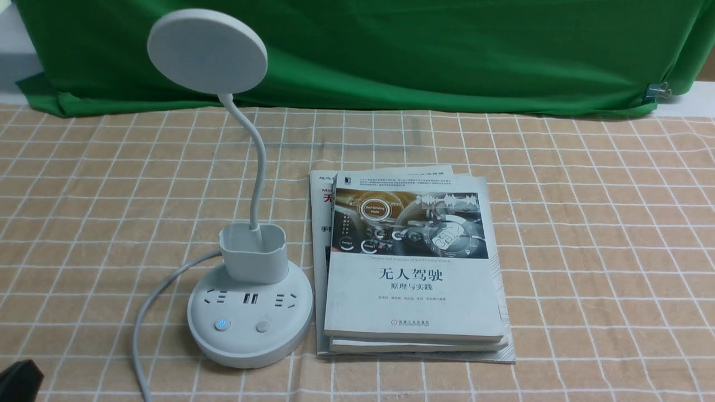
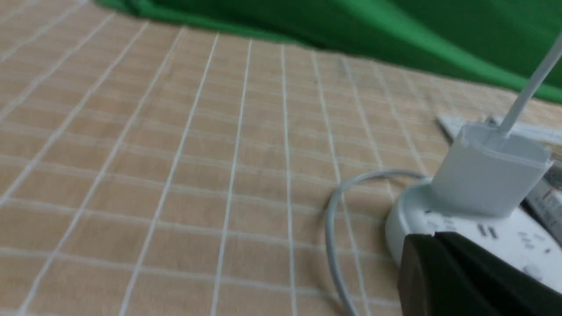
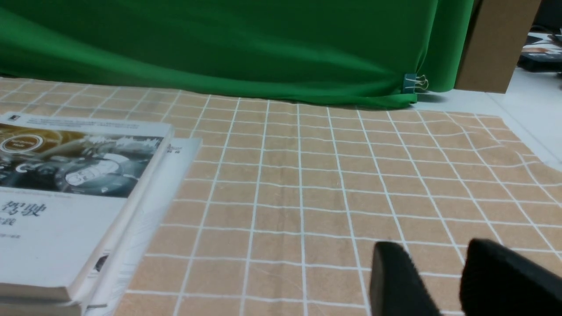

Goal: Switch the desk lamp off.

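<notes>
The white desk lamp [image 1: 251,312] stands at the left of the table, with a round disc head [image 1: 206,50], a bendy neck, a small cup [image 1: 254,251] and a round base with sockets. Two buttons sit on the base front; the left button [image 1: 222,324] glows blue, the right button [image 1: 262,326] is plain. My left gripper [image 2: 434,237] is shut and empty, its black tips in front of the base [image 2: 505,232] in the left wrist view; only a dark corner [image 1: 19,379] of it shows in the front view. My right gripper [image 3: 432,252] is open and empty above bare cloth.
A stack of books [image 1: 410,268] lies right beside the lamp base, also in the right wrist view [image 3: 74,193]. The lamp's grey cord [image 1: 151,307] curves off the base to the front left. A green backdrop [image 1: 391,50] hangs at the back. A checked cloth [image 1: 586,223] covers the table.
</notes>
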`<state>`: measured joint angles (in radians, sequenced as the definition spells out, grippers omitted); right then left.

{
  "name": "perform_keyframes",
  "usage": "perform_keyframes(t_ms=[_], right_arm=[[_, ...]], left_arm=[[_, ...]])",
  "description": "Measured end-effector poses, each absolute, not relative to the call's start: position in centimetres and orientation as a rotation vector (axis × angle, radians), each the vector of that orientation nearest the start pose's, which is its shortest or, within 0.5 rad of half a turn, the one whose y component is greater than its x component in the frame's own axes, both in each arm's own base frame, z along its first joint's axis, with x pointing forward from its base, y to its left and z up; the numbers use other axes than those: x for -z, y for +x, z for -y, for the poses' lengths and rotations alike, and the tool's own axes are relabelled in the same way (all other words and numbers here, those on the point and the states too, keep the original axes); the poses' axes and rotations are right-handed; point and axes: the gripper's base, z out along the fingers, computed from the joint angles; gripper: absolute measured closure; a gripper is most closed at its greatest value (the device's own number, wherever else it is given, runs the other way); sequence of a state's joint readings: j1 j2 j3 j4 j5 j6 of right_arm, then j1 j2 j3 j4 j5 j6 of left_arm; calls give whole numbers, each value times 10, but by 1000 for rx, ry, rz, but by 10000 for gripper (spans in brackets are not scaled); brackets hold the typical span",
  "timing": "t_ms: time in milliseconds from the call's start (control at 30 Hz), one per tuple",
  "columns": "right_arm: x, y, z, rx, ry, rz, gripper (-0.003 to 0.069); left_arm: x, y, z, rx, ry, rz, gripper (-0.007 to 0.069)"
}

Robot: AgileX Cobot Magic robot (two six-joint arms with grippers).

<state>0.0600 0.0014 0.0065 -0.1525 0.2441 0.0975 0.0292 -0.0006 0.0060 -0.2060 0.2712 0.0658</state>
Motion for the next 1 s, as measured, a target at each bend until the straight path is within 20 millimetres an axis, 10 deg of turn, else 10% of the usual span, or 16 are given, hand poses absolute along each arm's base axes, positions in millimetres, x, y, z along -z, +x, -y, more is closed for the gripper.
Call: perform_keyframes(t_ms=[1000], right_arm=[[-189,56,0,25,-69,-1732,417]], left_arm=[[-185,55,4,125,-107,-1779,627]])
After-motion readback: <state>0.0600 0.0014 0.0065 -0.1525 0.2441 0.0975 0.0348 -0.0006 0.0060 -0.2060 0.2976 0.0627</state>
